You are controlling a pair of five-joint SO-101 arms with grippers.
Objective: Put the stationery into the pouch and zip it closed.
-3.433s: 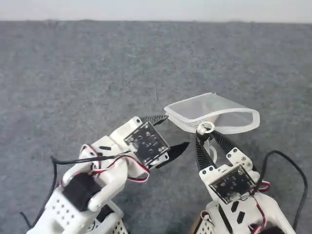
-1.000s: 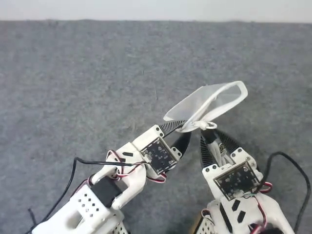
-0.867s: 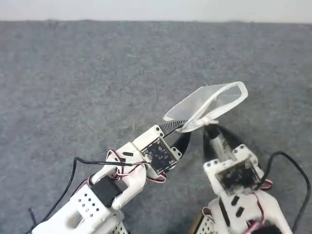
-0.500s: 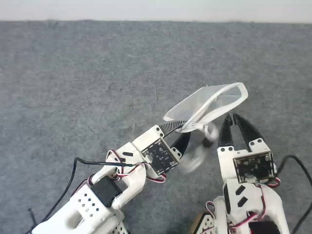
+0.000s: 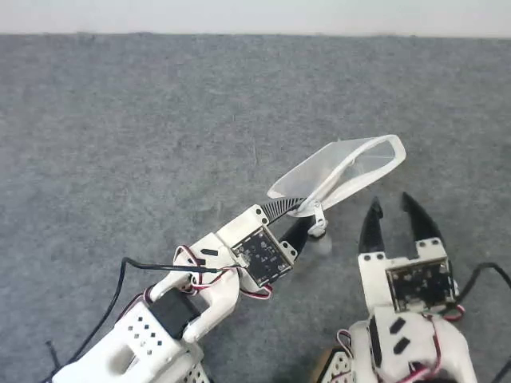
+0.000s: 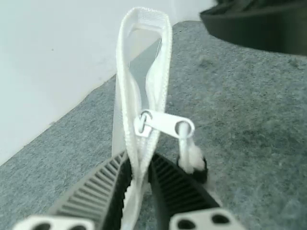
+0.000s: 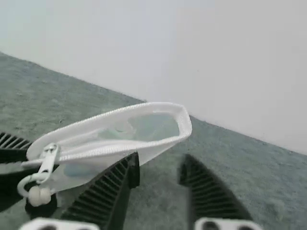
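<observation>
High view: my left claw (image 5: 297, 217) is clenched on the near end of the pouch (image 5: 343, 167). Its ribbed fingers pinch the white zip tape, so the bag stands on edge and juts straight out from the tips. Just beyond those tips sits the zip slider (image 6: 144, 122), with its pull tab (image 6: 165, 126) folded to one side and a small cord knob (image 6: 192, 160) hanging from it, close against one finger. Past the slider the two tapes part into a narrow loop that runs to the pouch's far end, so I judge the mouth to be open along that stretch.

The long axis of the pouch points directly away from my left claw, toward the far right of the table (image 5: 120, 120). Any closing pull would have to travel that same line, outward from my grip.

My right claw (image 5: 391, 204) is released and holds nothing. Its jaws are spread and aimed at the underside of the pouch's far half, near it but not touching. The pull tab lies off to that claw's left, beside my left claw's tips. My right is the only free arm, yet it sits farther from the tab than the busy one.

In the right wrist view a pale shape shows through the mesh. Whether it is the stationery I cannot tell.
</observation>
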